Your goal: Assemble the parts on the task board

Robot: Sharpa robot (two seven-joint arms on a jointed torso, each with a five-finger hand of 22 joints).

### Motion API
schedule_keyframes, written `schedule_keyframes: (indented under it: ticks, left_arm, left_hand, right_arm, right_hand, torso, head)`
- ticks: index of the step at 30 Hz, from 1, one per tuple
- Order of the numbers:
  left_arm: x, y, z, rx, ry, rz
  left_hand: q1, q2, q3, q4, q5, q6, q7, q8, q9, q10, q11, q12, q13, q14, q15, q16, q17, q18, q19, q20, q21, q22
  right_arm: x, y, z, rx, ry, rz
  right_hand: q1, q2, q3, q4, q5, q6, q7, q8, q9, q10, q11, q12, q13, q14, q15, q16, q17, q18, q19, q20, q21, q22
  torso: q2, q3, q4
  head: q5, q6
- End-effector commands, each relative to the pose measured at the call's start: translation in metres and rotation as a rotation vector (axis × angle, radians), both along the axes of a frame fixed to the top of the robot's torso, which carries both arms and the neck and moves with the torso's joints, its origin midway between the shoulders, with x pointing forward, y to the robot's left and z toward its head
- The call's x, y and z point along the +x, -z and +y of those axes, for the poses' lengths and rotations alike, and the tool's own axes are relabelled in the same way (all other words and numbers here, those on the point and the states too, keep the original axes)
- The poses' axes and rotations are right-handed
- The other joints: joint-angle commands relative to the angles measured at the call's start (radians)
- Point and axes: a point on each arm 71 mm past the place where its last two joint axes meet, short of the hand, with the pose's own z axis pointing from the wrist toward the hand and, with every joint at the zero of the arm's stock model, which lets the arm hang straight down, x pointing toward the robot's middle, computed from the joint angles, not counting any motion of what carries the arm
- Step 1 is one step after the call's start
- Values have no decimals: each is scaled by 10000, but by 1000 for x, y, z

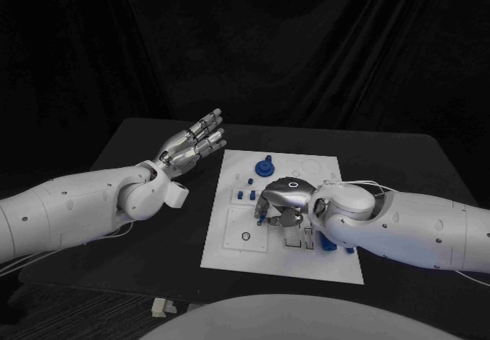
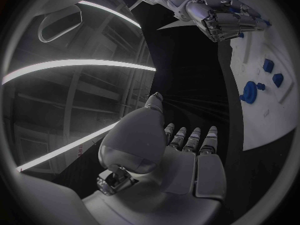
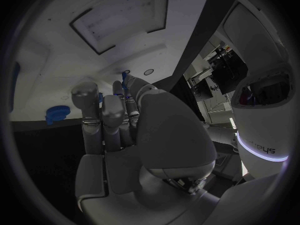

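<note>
I am holding my right hand (image 1: 284, 202) low over the middle of the white task board (image 1: 306, 268), fingers curling down around what looks like a small blue part (image 3: 127, 83); I cannot tell whether it is actually gripping it. My left hand (image 1: 191, 147) is hovering flat and spread, holding nothing, over the black table (image 1: 153, 234) beside the board. A larger blue part (image 1: 265, 168) is standing near the board's far edge. I judge that closing without seeing the fingertips risks knocking neighbouring parts loose.
</note>
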Motion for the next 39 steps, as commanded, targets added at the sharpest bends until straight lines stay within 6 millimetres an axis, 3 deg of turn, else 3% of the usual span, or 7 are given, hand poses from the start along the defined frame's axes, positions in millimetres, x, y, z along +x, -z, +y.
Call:
schedule_keyframes:
  ticks: [1,39]
  left_arm:
    - [-1,0,-2,-149,123,-37]
    - [0,3,-3,-28,199,188]
  left_hand:
    - [22,80,-7,-65,55,-6,74,48,12,5,46,-33,-10,14,51,-36,-9,88,-4,61,8,-5]
    - [66,207,57,-188,147,38,252,59,21,5,70,-33,-10,14,111,-36,-9,80,-11,66,1,-25]
  right_arm:
    - [-2,7,-1,-308,122,196]
    - [-6,8,3,5,-42,124]
  right_hand:
    - [17,-106,45,-10,33,-67,18,-38,-9,0,47,-35,3,17,23,-59,-8,-58,-40,16,-46,1059]
    - [-11,-88,51,16,-62,18,9,-30,0,97,36,-46,22,10,24,-73,-31,-57,-48,24,-25,1058]
  torso:
    - [1,5,0]
    - [-3,0,-5]
  head:
    - [5,-1]
    - [78,-1]
